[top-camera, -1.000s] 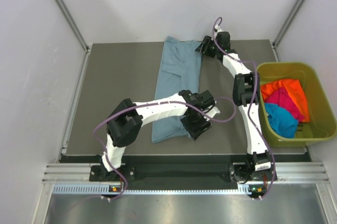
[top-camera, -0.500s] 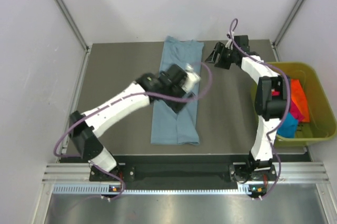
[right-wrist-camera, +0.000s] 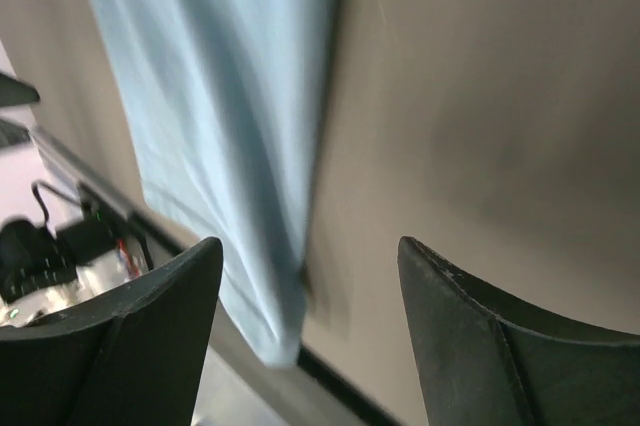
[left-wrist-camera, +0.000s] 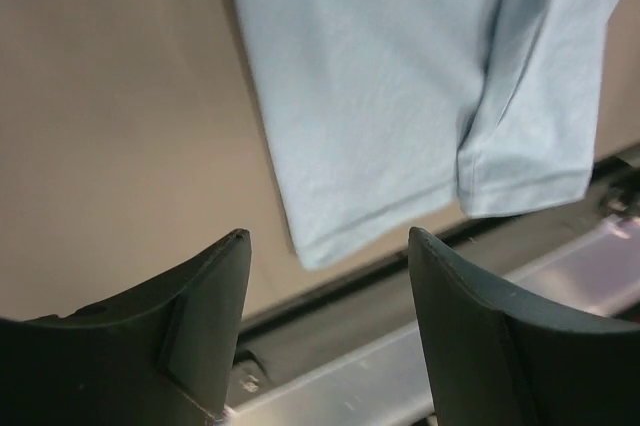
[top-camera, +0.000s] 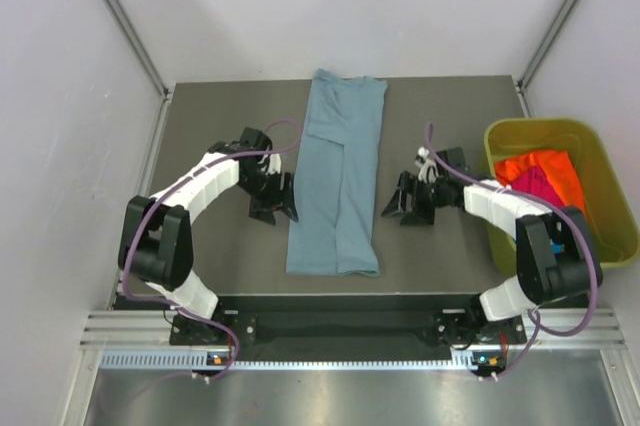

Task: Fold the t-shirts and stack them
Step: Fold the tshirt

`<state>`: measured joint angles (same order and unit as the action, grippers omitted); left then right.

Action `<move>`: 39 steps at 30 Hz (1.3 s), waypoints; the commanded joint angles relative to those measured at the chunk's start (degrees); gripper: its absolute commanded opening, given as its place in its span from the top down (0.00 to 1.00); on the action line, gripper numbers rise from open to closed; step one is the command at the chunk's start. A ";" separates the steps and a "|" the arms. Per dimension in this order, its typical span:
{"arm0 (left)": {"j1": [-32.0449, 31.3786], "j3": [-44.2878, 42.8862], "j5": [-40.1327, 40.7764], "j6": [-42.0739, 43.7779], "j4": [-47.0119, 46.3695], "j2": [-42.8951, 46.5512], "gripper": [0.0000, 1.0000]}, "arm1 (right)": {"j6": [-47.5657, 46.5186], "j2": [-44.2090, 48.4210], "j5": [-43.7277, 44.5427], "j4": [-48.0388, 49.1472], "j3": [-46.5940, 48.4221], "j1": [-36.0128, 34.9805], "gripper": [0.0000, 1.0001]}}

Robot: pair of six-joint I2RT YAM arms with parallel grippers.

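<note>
The grey-blue t-shirt lies folded into a long narrow strip down the middle of the table; its near hem shows in the left wrist view and its right edge in the right wrist view. My left gripper is open and empty, just left of the strip. My right gripper is open and empty, just right of it. Orange, magenta and turquoise tees lie bunched in the bin; the turquoise one is mostly hidden behind my right arm.
An olive-yellow bin stands at the table's right edge. White walls and metal posts enclose the table. The table's near edge and metal rail run just below the shirt's hem.
Both arms have moved clear of the shirt. The left gripper went from over the shirt to its left; the right came down from the far corner to its right.
</note>
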<state>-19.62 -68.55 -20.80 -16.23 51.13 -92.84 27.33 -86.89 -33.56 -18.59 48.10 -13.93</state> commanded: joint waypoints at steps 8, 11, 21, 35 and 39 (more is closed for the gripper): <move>4.85 13.97 -13.30 -12.07 -7.27 3.98 0.33 | 9.39 4.72 -16.51 7.40 -16.53 -1.00 0.32; 5.11 15.99 -14.88 -13.30 -8.24 2.75 0.34 | 13.27 4.19 -18.99 13.30 -19.70 -2.41 0.33; 5.29 21.09 -16.38 -15.76 -9.22 1.87 0.37 | 18.72 4.54 -20.58 23.60 -23.23 -6.98 0.34; 5.20 25.49 -7.86 -20.24 -15.71 0.64 0.39 | 14.77 -0.47 -11.53 18.68 -16.19 -9.53 0.40; 4.68 26.71 -5.05 -20.51 -18.26 1.34 0.46 | 14.24 -1.17 -9.51 16.83 -15.57 -11.46 0.42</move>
<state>-14.68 -43.72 -31.07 -36.10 39.09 -92.01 42.98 -87.50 -45.19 -0.14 30.98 -23.55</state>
